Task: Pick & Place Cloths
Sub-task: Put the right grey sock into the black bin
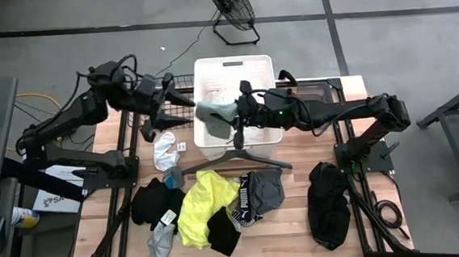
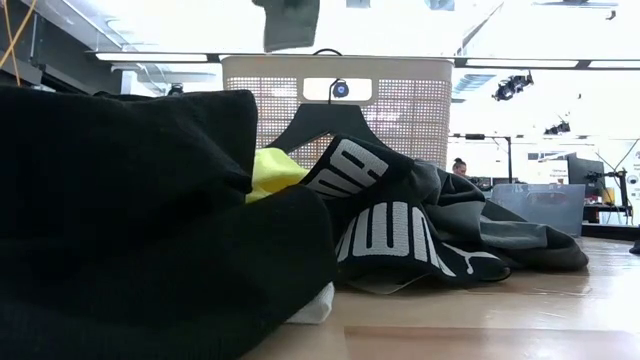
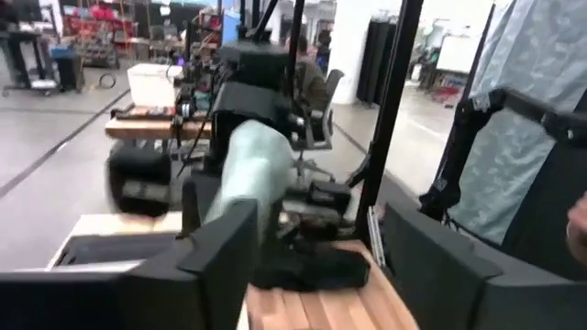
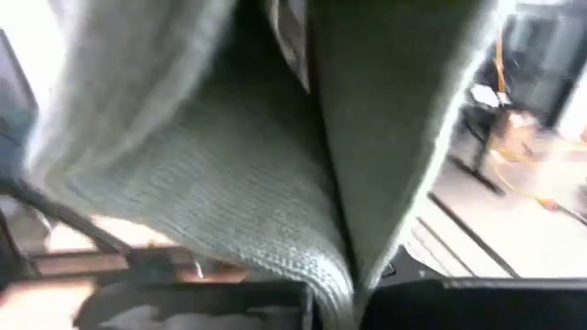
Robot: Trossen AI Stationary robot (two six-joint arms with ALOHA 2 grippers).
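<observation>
A grey-green knit cloth [image 1: 215,113] hangs in the air over the white slatted basket [image 1: 262,64], with my right gripper [image 1: 243,111] shut on it. The cloth fills the right wrist view [image 4: 229,183] and shows at the top of the low view [image 2: 290,22]. My left gripper [image 1: 182,99] stands open just left of the basket, apart from the cloth, with nothing between its fingers [image 3: 220,247]. More cloths lie on the table in front: a white one [image 1: 165,152], a neon yellow one [image 1: 198,205], black ones [image 1: 155,202] and a grey and black one [image 1: 260,191]. My right gripper comes level from the table's right side and holds the grey-green cloth by a bunched fold [image 4: 335,266]. The cloth itself hides the fingertips. It hangs slack below and left of the gripper [image 1: 213,120], lifted clear above the basket.
A dark clothes hanger [image 1: 235,155] lies on the table against the basket's near wall. A large black heap [image 1: 329,205] lies at the near right. Bare wood shows at the right between the basket and that heap [image 1: 312,147]. A floor fan [image 1: 231,7] stands beyond the table.
</observation>
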